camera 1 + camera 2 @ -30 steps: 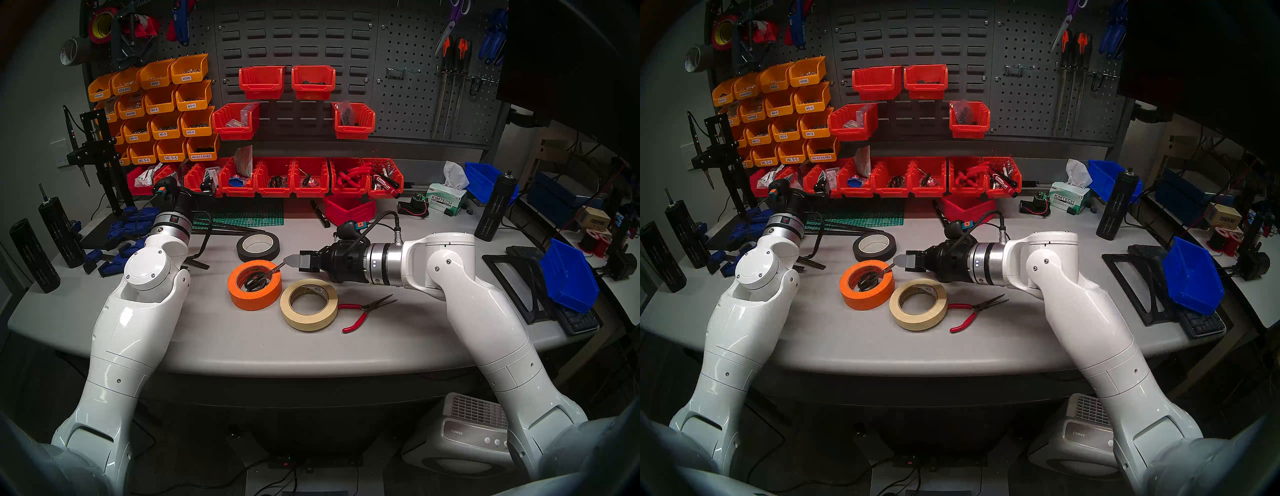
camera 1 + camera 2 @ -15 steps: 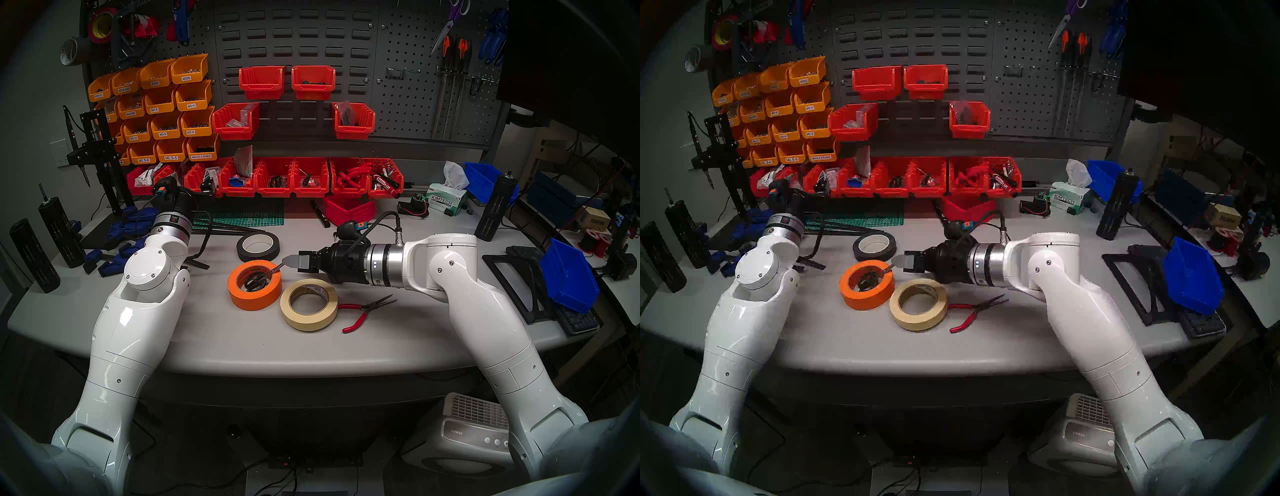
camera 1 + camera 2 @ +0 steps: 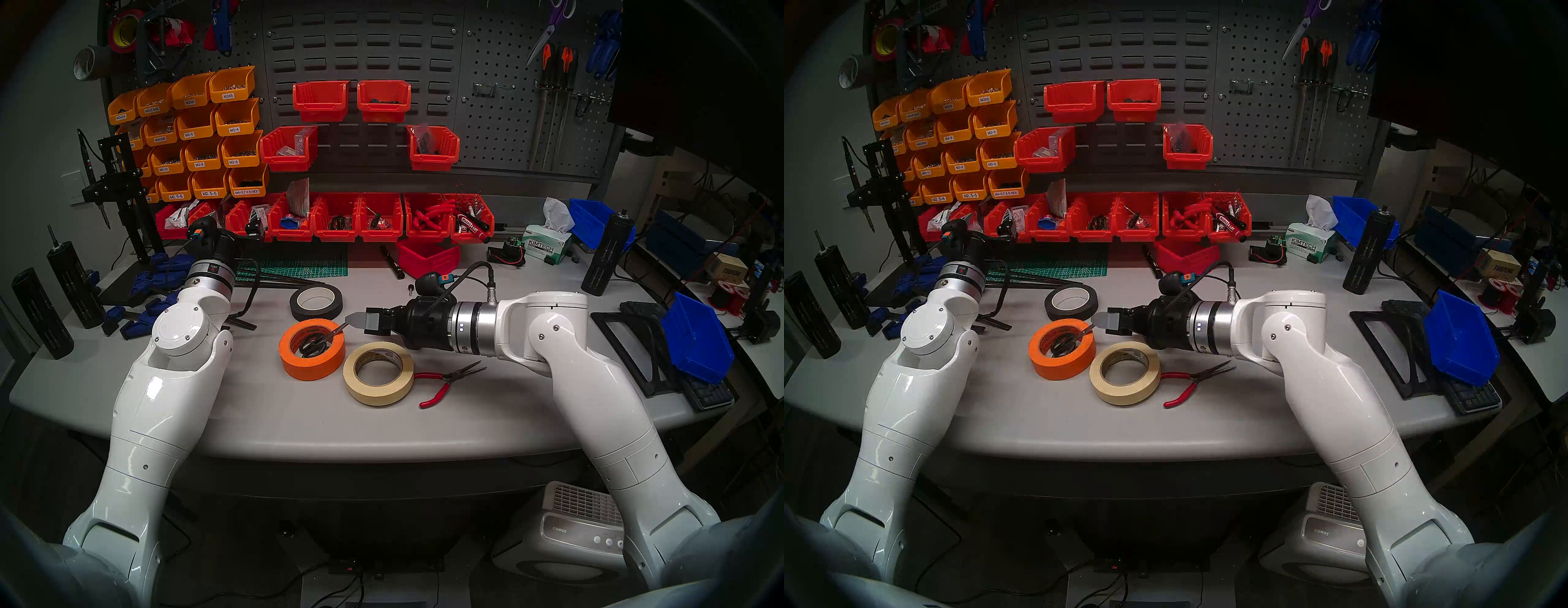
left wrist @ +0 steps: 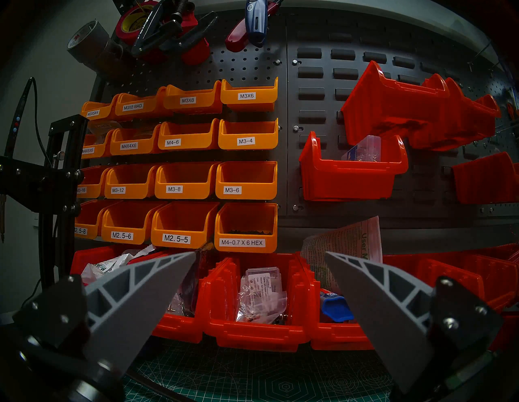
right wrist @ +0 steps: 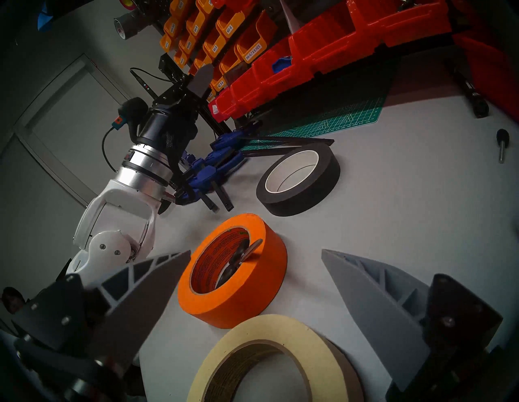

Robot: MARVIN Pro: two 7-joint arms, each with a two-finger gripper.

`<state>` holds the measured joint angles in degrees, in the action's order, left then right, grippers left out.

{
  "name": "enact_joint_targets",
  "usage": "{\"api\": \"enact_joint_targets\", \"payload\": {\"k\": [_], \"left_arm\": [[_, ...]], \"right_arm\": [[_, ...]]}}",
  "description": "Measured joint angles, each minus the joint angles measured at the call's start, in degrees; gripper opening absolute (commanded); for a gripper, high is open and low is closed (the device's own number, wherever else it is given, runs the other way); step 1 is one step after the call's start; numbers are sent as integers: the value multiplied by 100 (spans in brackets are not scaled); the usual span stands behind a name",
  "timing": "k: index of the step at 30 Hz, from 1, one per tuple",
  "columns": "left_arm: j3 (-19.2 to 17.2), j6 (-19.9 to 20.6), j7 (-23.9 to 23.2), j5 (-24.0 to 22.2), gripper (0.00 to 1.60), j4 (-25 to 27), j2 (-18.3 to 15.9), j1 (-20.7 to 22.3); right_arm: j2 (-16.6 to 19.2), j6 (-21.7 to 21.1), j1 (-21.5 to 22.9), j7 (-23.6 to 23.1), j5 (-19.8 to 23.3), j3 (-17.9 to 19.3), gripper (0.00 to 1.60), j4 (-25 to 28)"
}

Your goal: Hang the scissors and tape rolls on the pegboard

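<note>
Scissors inside orange roll (seemingly loose).

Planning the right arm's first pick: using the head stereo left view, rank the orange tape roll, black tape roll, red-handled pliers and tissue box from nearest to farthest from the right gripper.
From the right gripper:
1. Orange tape roll, just ahead of and below its fingers, scissors inside.
2. Black tape roll, behind the orange one.
3. Red-handled pliers, back under the wrist, toward the table's front edge.
4. Tissue box, far right rear.
</note>
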<state>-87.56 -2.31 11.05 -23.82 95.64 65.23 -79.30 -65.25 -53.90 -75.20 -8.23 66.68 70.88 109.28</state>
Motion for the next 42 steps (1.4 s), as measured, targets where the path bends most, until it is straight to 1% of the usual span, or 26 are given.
{"api": "enact_joint_targets", "payload": {"k": [13,24,27,28,29,31,32,33,36,37,38,39,40,42], "left_arm": [[0,0,0,1,160,0,0,0],[0,1,0,1,160,0,0,0],[0,1,0,1,160,0,0,0],[0,1,0,1,160,0,0,0],[0,1,0,1,160,0,0,0],[0,1,0,1,160,0,0,0],[0,1,0,1,160,0,0,0],[0,1,0,1,160,0,0,0],[0,1,0,1,160,0,0,0],[0,1,0,1,160,0,0,0],[0,1,0,1,160,0,0,0],[0,1,0,1,160,0,0,0],[0,1,0,1,160,0,0,0],[0,1,0,1,160,0,0,0]], "right_arm": [[-45,79,3,-8,-73,-60,160,-80],[-223,155,192,-58,-165,-227,160,-536],[-258,151,251,-90,-169,-279,155,-628],[-267,146,271,-106,-168,-296,149,-654],[-274,144,288,-118,-164,-310,129,-670],[-284,142,316,-147,-154,-335,104,-692],[-285,142,322,-154,-153,-339,104,-695],[-287,142,327,-160,-151,-344,78,-699],[-289,140,357,-206,-140,-362,73,-716],[-289,139,361,-214,-139,-364,75,-718],[-289,139,368,-226,-137,-365,82,-721],[-289,139,372,-232,-137,-365,82,-723],[-288,138,375,-237,-137,-366,99,-724],[-288,138,381,-250,-136,-368,97,-730]]}}
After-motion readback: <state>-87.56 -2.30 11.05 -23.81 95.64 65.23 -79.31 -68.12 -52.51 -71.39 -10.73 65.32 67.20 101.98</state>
